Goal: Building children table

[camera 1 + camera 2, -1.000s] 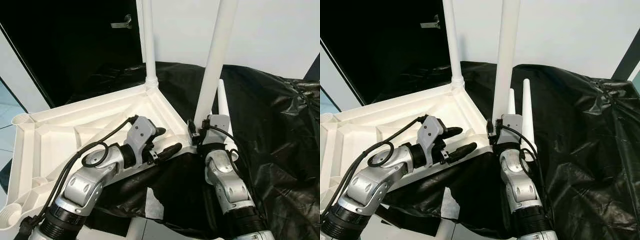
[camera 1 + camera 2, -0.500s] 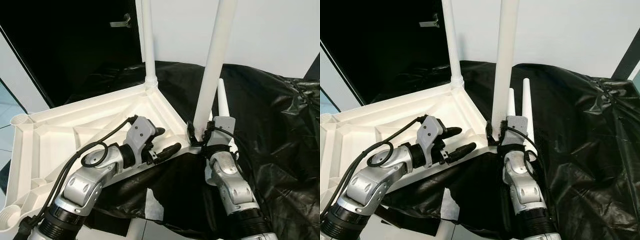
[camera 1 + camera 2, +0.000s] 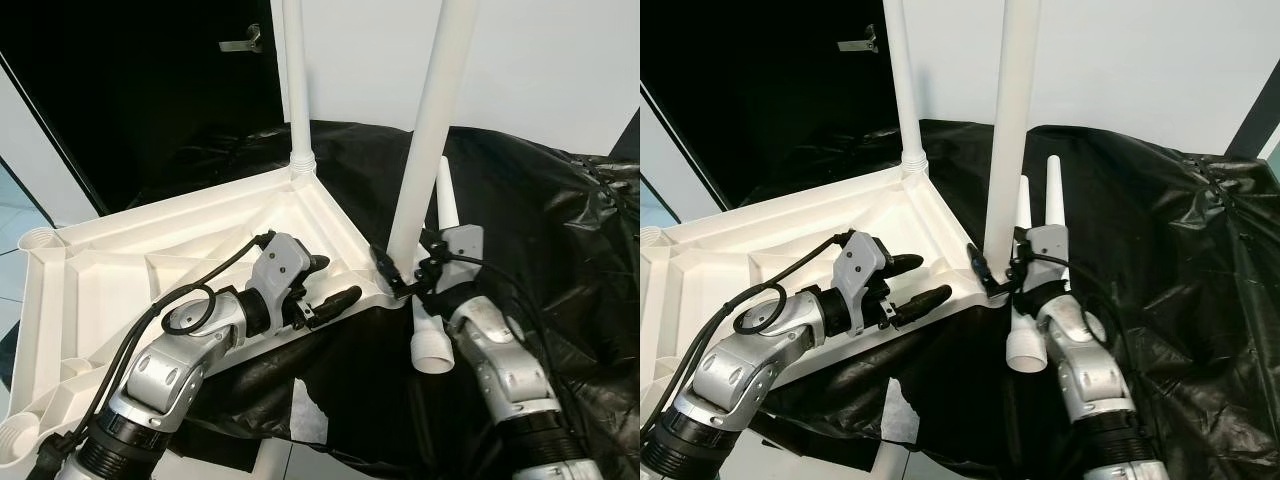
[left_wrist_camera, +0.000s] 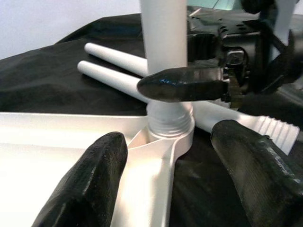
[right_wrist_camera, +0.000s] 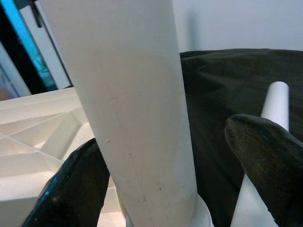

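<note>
The white table top point(image 3: 150, 260) lies upside down on a black sheet. One white leg point(image 3: 297, 90) stands in its far corner socket. A second leg point(image 3: 432, 140) stands in the near right corner socket. My right gripper point(image 3: 405, 275) is open at this leg's base, one finger on each side; in the right wrist view one finger point(image 5: 75, 189) lies against the leg point(image 5: 132, 118) and the other stands off. My left gripper point(image 3: 333, 282) is open over the table's near rim, just left of that corner. Two loose legs point(image 3: 1053, 190) lie on the sheet behind my right wrist.
The black sheet point(image 3: 560, 230) spreads rumpled to the right. A dark doorway with a handle point(image 3: 245, 42) lies at the back left, beside a white wall point(image 3: 560, 70). Open round sockets point(image 3: 40, 238) sit at the table top's left corners.
My right forearm has swung out to the right while its fingers stayed at the leg's base, uncovering the wide end of a loose leg. The left arm has not moved.
</note>
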Tool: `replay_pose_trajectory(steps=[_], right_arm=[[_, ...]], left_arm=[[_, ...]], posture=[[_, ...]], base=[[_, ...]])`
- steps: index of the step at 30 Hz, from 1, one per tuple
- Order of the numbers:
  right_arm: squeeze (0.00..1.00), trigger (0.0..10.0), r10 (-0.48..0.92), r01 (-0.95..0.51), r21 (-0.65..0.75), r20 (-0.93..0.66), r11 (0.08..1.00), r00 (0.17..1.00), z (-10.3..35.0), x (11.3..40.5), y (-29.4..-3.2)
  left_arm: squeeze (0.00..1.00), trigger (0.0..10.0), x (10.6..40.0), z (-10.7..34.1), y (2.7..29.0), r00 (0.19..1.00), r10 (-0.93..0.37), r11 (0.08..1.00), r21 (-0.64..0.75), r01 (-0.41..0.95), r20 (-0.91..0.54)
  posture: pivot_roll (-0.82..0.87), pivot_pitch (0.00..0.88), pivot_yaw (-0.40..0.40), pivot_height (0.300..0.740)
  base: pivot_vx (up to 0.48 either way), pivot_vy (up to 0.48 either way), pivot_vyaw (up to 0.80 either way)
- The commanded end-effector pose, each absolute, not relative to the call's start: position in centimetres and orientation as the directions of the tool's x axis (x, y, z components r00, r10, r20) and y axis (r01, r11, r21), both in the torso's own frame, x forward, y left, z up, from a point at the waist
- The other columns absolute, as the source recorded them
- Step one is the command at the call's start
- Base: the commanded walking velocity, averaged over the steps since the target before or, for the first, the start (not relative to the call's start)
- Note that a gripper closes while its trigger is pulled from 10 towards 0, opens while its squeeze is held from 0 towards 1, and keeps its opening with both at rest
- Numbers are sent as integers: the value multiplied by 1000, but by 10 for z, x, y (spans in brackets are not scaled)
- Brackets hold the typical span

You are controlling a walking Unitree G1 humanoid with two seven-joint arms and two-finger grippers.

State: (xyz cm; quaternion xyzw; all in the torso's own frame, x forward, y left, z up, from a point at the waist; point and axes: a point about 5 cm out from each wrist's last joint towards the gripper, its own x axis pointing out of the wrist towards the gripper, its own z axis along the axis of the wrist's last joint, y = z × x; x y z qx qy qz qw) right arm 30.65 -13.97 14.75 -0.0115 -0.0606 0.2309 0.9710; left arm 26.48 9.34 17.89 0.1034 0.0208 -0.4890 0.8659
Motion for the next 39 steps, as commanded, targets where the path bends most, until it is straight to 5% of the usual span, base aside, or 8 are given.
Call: replay_pose_trajectory(steps=[1, 6, 7, 11, 12, 23, 24, 39], right_arm=[[0, 10000, 486, -483, -48, 107, 874, 868, 147, 309, -139], [0, 10000, 582, -575, -113, 35, 810, 813, 144, 318, -146], [0, 4745, 602, -595, -123, 19, 794, 798, 143, 319, -147], [0, 2706, 636, -631, -131, -5, 764, 771, 140, 321, -147], [0, 0, 648, -644, -135, -13, 753, 762, 139, 322, -146], [0, 314, 651, -650, -96, -31, 754, 759, 131, 320, -146], [0, 9216, 640, -640, -91, -30, 763, 768, 130, 319, -145], [0, 10000, 263, -265, -64, -40, 962, 964, 119, 317, -142]], left_arm=[[0, 10000, 264, 177, 95, 496, -854, 474, 157, 866, -155], [0, 10000, 265, 178, 96, 500, -853, 478, 161, 864, -150], [0, 10000, 265, 179, 96, 501, -852, 479, 162, 863, -149], [0, 10000, 265, 179, 97, 502, -852, 480, 163, 862, -148], [0, 10000, 265, 179, 97, 502, -852, 480, 163, 862, -149], [0, 10000, 264, 179, 99, 505, -849, 482, 165, 860, -153], [0, 10000, 264, 179, 99, 506, -849, 483, 166, 860, -154], [0, 10000, 262, 176, 96, 495, -854, 471, 163, 867, -161]], posture=[[19, 0, 14, 740], [25, 0, 15, 740], [26, 0, 15, 740], [27, 0, 16, 740], [28, 0, 17, 740], [38, 0, 9, 740], [37, 0, 9, 740], [32, 0, 6, 740]], base=[[0, 0, 0], [0, 0, 0], [0, 0, 0], [0, 0, 0], [0, 0, 0], [0, 0, 0], [0, 0, 0], [0, 0, 0]])
